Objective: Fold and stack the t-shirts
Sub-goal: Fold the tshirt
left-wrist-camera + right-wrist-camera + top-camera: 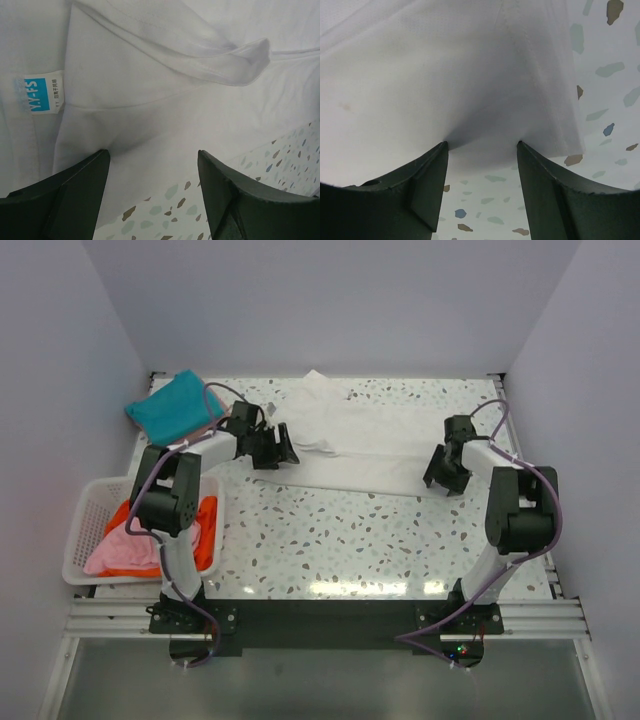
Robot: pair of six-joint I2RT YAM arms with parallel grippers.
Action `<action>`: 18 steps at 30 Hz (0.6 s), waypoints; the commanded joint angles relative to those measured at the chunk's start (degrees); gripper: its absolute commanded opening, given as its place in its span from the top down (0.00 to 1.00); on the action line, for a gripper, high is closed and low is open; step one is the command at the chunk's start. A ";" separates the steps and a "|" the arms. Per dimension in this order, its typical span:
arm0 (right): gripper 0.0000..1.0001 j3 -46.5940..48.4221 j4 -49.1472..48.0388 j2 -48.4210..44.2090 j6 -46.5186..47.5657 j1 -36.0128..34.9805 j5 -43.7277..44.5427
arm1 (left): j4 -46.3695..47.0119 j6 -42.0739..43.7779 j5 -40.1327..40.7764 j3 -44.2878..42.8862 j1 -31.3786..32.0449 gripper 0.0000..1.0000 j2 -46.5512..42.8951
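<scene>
T-shirt (370,455) in white runs lengthwise from left gripper (278,448) at its collar to right gripper (445,475) at its hem, both with jaws apart.

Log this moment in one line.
white shirt: spread on table | left gripper: open, at label end | right gripper: open, at hem | teal shirt: far left corner

Black-and-white arms (180,502), purple cables (137,498), dark claws (154,152)
</scene>
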State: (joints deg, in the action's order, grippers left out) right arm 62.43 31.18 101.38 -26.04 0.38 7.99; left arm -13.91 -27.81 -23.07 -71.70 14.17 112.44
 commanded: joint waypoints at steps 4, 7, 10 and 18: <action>0.39 -1.18 0.98 2.59 0.82 0.14 0.45 | -1.82 5.05 4.00 4.11 -0.20 0.23 -1.52; 0.39 -0.91 5.63 2.68 0.47 0.06 0.45 | -2.17 6.01 4.44 5.87 -0.20 0.22 -2.84; 0.39 -2.31 9.51 1.54 0.03 0.06 0.36 | -2.52 6.45 4.79 8.06 -0.20 0.22 -4.33; 0.39 -6.53 14.35 -0.31 -2.34 0.06 -6.13 | -6.12 7.86 5.32 12.99 -0.20 0.22 -8.03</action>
State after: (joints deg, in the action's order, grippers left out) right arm 60.12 37.30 99.50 -26.79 0.38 5.82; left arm -13.04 -22.83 -21.65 -61.89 14.24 104.84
